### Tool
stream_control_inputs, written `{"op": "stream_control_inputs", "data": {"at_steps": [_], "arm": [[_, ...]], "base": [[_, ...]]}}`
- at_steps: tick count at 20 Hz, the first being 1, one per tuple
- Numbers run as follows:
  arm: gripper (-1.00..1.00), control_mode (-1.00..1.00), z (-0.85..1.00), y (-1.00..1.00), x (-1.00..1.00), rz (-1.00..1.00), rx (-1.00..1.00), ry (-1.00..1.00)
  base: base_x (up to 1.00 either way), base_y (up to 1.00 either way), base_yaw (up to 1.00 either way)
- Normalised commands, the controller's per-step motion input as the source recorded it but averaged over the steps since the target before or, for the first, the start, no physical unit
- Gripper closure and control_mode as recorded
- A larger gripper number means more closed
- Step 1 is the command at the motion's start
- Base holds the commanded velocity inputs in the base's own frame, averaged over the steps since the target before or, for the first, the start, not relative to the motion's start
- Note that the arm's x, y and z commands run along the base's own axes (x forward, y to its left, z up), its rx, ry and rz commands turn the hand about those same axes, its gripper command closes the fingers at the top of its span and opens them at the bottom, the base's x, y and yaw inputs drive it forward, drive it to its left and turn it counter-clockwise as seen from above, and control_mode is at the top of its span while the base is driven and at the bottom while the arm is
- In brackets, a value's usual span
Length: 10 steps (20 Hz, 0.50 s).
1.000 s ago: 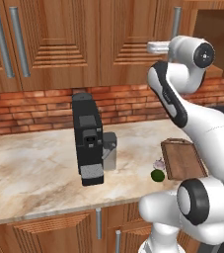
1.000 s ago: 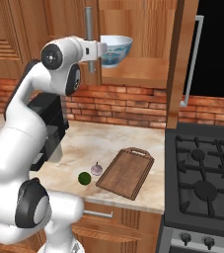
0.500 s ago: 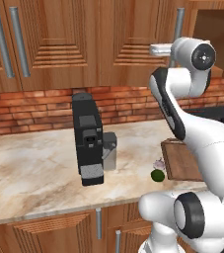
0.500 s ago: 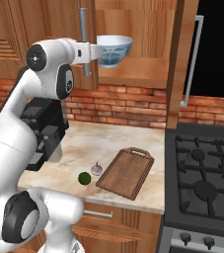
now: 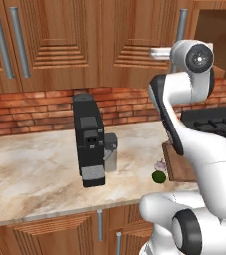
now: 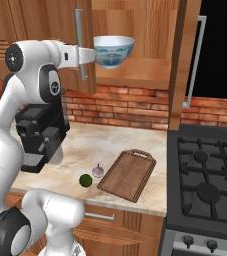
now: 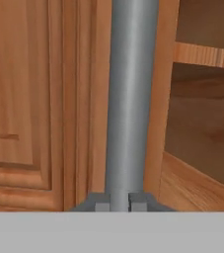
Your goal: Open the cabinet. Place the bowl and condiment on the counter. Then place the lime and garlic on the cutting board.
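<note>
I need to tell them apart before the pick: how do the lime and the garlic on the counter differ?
The lime is a dark green, smooth ball; the garlic is a pale pinkish-white bulb with a pointed top. The garlic lies nearer the cutting board, close by its edge; the lime lies farther from it, toward the counter's front edge. Both are small, about the same size, rest on the counter and are not yet on the board.

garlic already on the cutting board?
No. In the right base view the garlic lies on the counter beside the lime, just off the cutting board.
</note>
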Motion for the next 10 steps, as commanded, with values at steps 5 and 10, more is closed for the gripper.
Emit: {"op": "stream_control_inputs", "data": {"at_steps": [5,10], "arm": [[1.0,-1.0,-0.13,0.37,-0.46,-0.07,0.0,-0.05],[1.0,-1.0,-0.03,0.41,-0.39,-0.05,0.0,-0.09]], "base": [[0.0,0.0,0.0],[0.0,0.0,0.0]]}}
